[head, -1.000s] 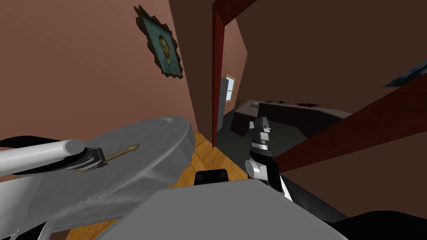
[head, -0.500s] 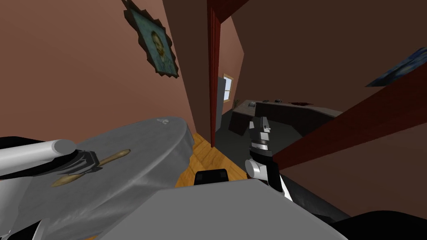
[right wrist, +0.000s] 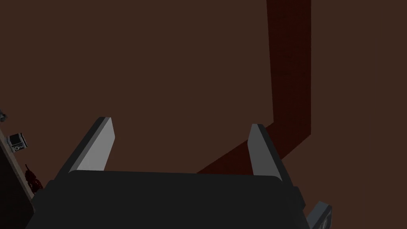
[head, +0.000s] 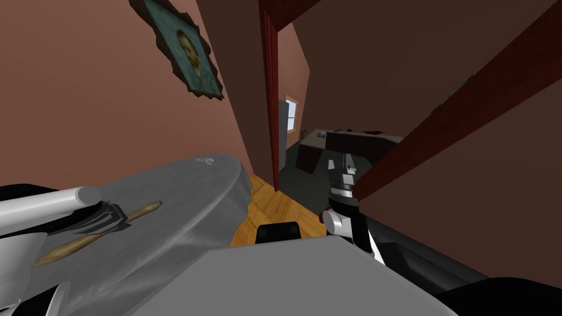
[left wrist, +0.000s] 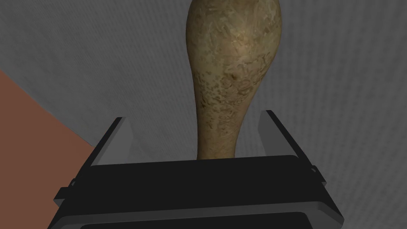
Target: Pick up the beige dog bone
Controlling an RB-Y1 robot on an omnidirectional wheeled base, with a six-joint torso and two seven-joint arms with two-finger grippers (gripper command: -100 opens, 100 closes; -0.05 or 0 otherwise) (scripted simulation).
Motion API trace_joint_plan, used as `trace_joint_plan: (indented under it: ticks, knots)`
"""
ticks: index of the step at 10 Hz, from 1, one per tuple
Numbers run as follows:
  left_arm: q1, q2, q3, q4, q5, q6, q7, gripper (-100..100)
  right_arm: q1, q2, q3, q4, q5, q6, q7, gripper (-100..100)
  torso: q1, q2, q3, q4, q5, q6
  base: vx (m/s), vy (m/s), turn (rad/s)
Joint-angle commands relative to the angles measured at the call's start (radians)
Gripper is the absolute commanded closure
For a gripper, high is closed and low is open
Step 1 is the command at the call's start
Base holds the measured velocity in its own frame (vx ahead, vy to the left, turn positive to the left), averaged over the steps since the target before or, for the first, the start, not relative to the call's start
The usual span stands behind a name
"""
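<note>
Table: big and round under a grey cloth [head: 186,219], on my left against the reddish-brown wall [head: 82,82].
Left arm: the pale forearm [head: 44,204] comes in low over the cloth from the left, with the gripper's dark box at its end.
Dog bone: there it is, long and mottled tan-beige [left wrist: 232,67], stretched along the grey cloth on the near-left part of the table, well back from the far edge. In the head view one end pokes out on each side of the dark box. In the left wrist view the slim shaft widens to a fat rounded knob beyond the fingertips.
Left gripper: [left wrist: 194,115] sits right over the bone's slim middle and straddles it.
Left fingers: spread wide, one blade [left wrist: 119,139] on each side of the shaft. Grey cloth shows in both gaps, so neither blade touches the bone. The shaft runs closer to one blade than the other.
Right gripper: [head: 344,164] held up ahead of my right side, close by the dark red door frame [head: 269,109]. Its blades stand wide apart with nothing between them.
Small pale thing: [head: 206,161] on the cloth at the table's far edge, well apart from the bone; too small to tell what it is.
</note>
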Motion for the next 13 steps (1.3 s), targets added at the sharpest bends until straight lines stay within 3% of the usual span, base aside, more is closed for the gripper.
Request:
trace_joint_plan:
  ticks: [1, 2, 3, 7, 8, 9, 13]
  knots:
    - [-0.01, 0.002, -0.004, 0.04, -0.026, -0.021, 0.026, -100, 0.0, 0.0, 0.0, 0.0, 0.0, 0.0, 0.0, 0, 0.0, 0.0, 0.0, 0.0, 0.0, 0.0, -0.102, 0.038, -0.304]
    - [-0.006, 0.003, -0.001, 0.024, -0.014, -0.011, 0.013, -100, 0.0, 0.0, 0.0, 0.0, 0.0, 0.0, 0.0, 0, 0.0, -0.001, -0.001, 0.0, 0.0, 0.001, -0.034, 0.021, -0.055]
    - [-0.006, 0.004, -0.001, 0.027, -0.016, -0.013, 0.016, 100, 0.0, 0.0, 0.0, 0.0, 0.0, 0.0, 0.0, 0, 0.0, -0.004, -0.003, -0.001, 0.0, -0.001, -0.008, 0.001, 0.012]
    - [-0.007, -0.001, 0.003, 0.031, -0.011, -0.008, 0.024, 100, 0.0, 0.0, 0.0, 0.0, 0.0, 0.0, 0.0, 0, -0.005, -0.01, -0.007, -0.004, -0.005, 0.003, 0.001, 0.001, 0.003]
    - [-0.008, -0.001, 0.003, 0.03, -0.01, -0.007, 0.023, 0, 0.0, 0.0, 0.0, 0.0, 0.0, 0.0, 0.0, 0, -0.005, -0.011, -0.008, -0.005, -0.004, 0.002, 0.0, 0.0, 0.0]
    - [0.0, -0.001, 0.0, -0.003, -0.001, 0.001, 0.004, 100, 0.0, 0.0, 0.0, 0.0, 0.0, 0.0, 0.0, 0, -0.003, -0.012, -0.009, -0.006, -0.003, 0.001, 0.053, -0.021, 0.176]
    - [0.023, -0.006, 0.008, -0.104, 0.055, 0.053, -0.047, 100, 0.001, 0.0, 0.0, 0.0, 0.0, 0.0, 0.0, 0, -0.004, -0.019, -0.012, -0.006, -0.002, -0.003, 0.125, -0.05, 0.294]
